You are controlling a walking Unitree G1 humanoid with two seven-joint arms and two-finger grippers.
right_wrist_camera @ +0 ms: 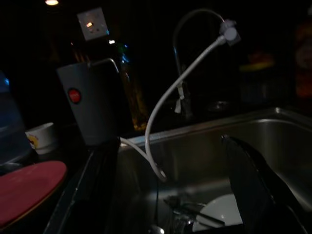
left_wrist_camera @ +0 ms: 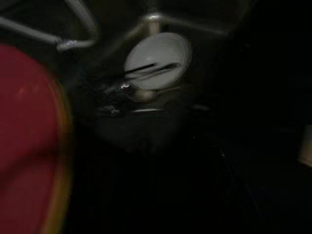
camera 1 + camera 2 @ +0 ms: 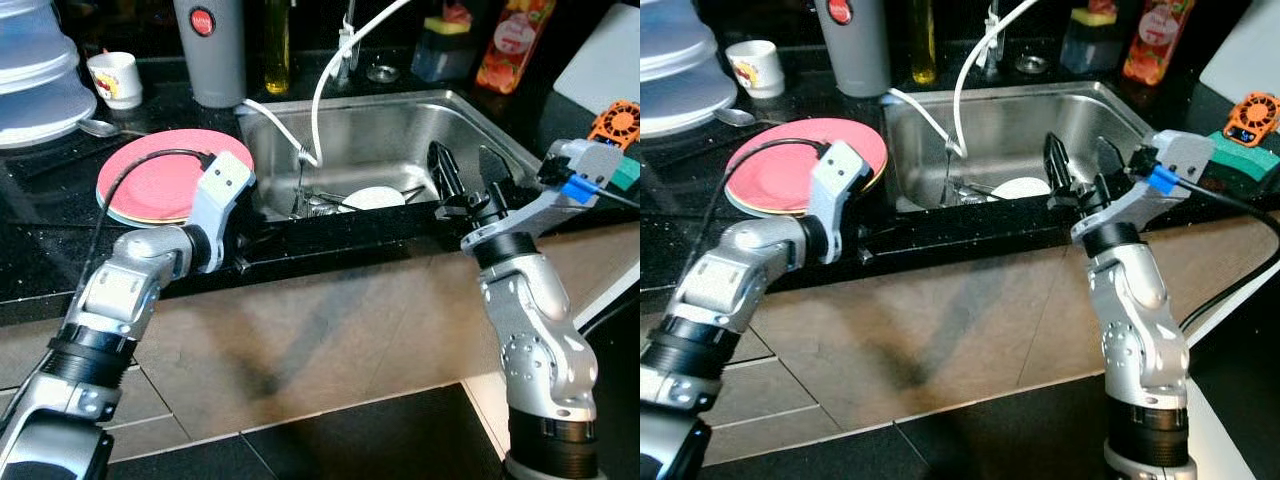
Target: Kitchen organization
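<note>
One steel sink [image 3: 480, 115] set in the black table [image 3: 40, 250]. In its basin: one white plate [image 3: 372, 197] tilted up, with a few pieces of cutlery [image 3: 318, 203] just beside it and across it, too dark to count. One white hose [image 3: 325, 70] loops down into the basin. Right end effector [image 3: 468, 170] over the sink's front edge, fingers spread wide, empty, pointing away from the robot. Left end effector [image 3: 240, 243] at the table edge by the sink's front-left corner, fingers hidden; can't tell. Red plate [image 3: 160, 180] tops a small stack on the table left of the sink; stack count unclear. One cup [image 3: 115, 78], one grey jug [image 3: 210, 50] behind.
</note>
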